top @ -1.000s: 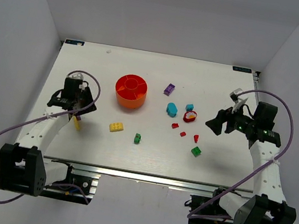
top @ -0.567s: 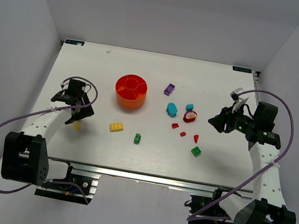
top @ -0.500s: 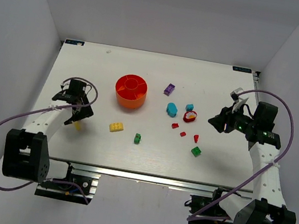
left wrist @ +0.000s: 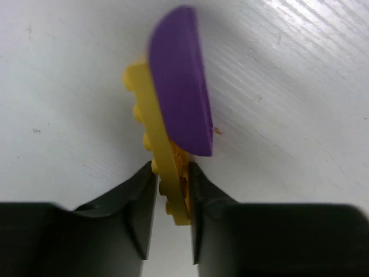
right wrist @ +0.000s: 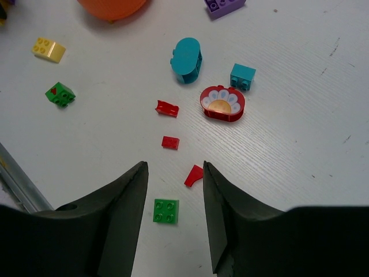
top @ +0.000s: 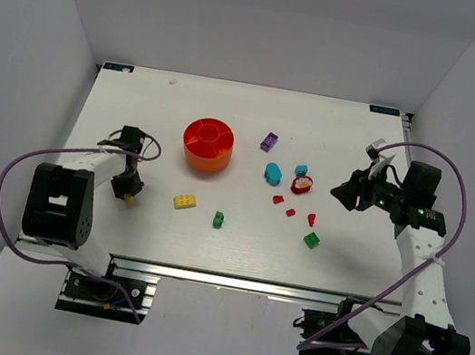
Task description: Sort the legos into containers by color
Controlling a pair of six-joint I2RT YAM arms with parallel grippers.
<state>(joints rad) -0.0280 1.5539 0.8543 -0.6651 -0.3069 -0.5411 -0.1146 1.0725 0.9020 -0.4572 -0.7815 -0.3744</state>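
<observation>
Where the left wrist view closes in, I find the left gripper (left wrist: 171, 190) clamped on a thin yellow plate (left wrist: 151, 124), with its fingers (left wrist: 135, 213) pressed against the plate's two flat faces near its lower end. A curved purple piece (left wrist: 181, 86) lies against the upper part of the plate; I cannot tell whether the two are joined. From the top view I place this gripper left of the orange tub (top: 204, 161) and on its near side, low over the table (top: 364, 136). I cannot tell whether the plate touches the surface.

The right gripper (right wrist: 174, 167) has its jaws apart and grips nothing. It hangs above the table, well to the right of the tub.

Loose legos, all outside the tub:
- A purple brick (top: 269, 141) is near its right side, slightly farther back.
- A rounded teal piece (top: 272, 174), a small teal brick (top: 300, 169) and a red flower-faced piece (top: 302, 184) lie farther right.
- Three small red pieces (top: 290, 212) and a green brick (top: 311, 239) lie to its right and nearer.
- A yellow brick (top: 184, 201) and a second green brick (top: 219, 219) lie on its near side.
</observation>
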